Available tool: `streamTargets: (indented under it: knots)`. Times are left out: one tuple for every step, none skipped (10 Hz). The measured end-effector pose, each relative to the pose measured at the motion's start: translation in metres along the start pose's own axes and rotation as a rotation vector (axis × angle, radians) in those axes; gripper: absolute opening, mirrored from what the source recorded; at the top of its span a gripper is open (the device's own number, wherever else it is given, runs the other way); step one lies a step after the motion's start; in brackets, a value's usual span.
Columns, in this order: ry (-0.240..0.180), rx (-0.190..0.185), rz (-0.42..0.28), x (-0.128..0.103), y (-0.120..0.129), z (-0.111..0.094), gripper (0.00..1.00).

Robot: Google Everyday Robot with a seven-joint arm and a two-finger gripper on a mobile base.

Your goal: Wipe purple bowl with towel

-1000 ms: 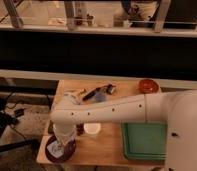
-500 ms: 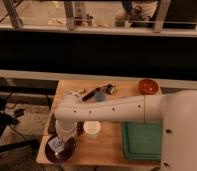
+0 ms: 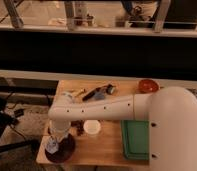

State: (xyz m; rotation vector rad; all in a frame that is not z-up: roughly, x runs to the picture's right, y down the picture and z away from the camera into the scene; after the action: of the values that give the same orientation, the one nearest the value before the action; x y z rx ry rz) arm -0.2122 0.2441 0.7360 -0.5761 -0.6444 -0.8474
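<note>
The gripper [image 3: 55, 142] hangs straight down over the table's [image 3: 107, 146] near left corner. The arm reaches across from the right and bends down at the wrist just above that corner. Directly beneath sits the purple bowl [image 3: 67, 150], dark and shallow, close to the table's left and near edges. A pale bluish patch shows inside the bowl at the gripper's tip. I take it to be the towel [image 3: 51, 147], lying against the bowl's left inner side. Whether the gripper is clamped on the cloth or only bearing down on it cannot be told from this view.

By my judgement the task is under way. The towel is already at the bowl and in contact with its inside, so reaching and placing are done. What remains is the rubbing itself, across the bottom and round the wall, and nothing here shows how much of the surface has been covered.

Other things stand clear of the work:
- a small white cup [image 3: 92, 127] just right of the arm's wrist
- a green tray [image 3: 137, 140] by the near right corner
- a reddish-brown bowl [image 3: 148, 85] at the far right corner
- a dark utensil-like object [image 3: 96, 93] near the far edge
</note>
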Motion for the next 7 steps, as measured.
streamTargets:
  knots:
    - [-0.005, 0.0, -0.005, -0.002, -0.001, 0.001, 0.11]
    - [-0.01, -0.001, -0.008, -0.005, -0.001, 0.001, 0.11]
    - [-0.015, -0.002, -0.008, -0.008, 0.0, 0.0, 0.11]
    - [-0.024, -0.007, -0.005, -0.015, 0.002, 0.0, 0.11]
    - [-0.033, -0.012, 0.002, -0.022, 0.005, -0.001, 0.11]
    - [-0.041, -0.02, 0.012, -0.032, 0.011, -0.002, 0.11]
    - [-0.048, -0.023, 0.017, -0.04, 0.014, -0.003, 0.11]
